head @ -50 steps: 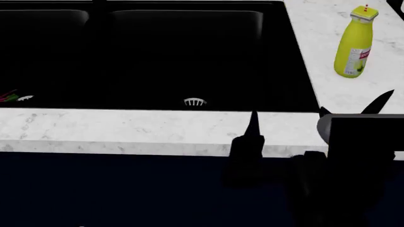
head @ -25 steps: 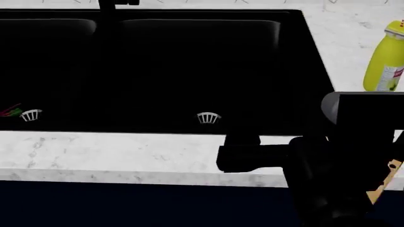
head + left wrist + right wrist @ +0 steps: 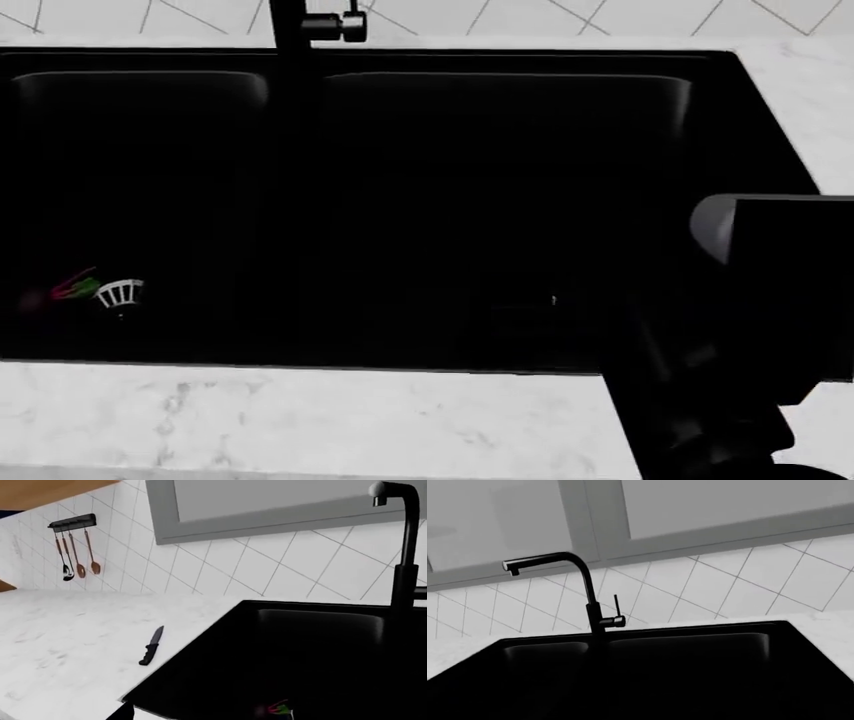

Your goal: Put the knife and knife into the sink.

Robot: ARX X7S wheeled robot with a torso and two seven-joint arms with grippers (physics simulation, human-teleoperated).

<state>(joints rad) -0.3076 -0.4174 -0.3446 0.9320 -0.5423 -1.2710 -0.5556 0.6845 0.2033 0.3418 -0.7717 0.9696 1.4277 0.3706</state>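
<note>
Left wrist view: the small knife point(image 3: 152, 645) lies flat on the white counter point(image 3: 60, 655), black handle and grey blade in line, near the rim of the sink point(image 3: 220, 645) but apart from it and outside the basin. The sink is black and deep; a small red-and-green thing point(image 3: 277, 710) lies on its floor. The tall black faucet point(image 3: 402, 555) stands at the sink's back edge, against the tiled wall point(image 3: 267, 565). Far along that wall a utensil rack point(image 3: 72, 522) holds hanging spoons. The left claw itself is not seen here, so its state cannot be told.

Head view: the sink point(image 3: 400, 60) fills most of the picture, two basins side by side, with the faucet point(image 3: 287, 30) at 11 o'clock on the back rim. A silver strainer point(image 3: 120, 293) sits at 8 o'clock in the left basin, the red-and-green thing point(image 3: 64, 288) just beside it. The counter point(image 3: 267, 420) runs along 6 o'clock. The right arm point(image 3: 767, 290) comes in at 4 o'clock and reaches over the right basin. Its claw is black against the black basin, so I cannot tell how far it is open or whether it holds anything. The wooden-handled knife cannot be made out.

Right wrist view: the faucet point(image 3: 589, 595) rises at the sink's point(image 3: 647, 645) back rim, between the two basins, with the tiled wall point(image 3: 727, 590) behind; no fingers show
</note>
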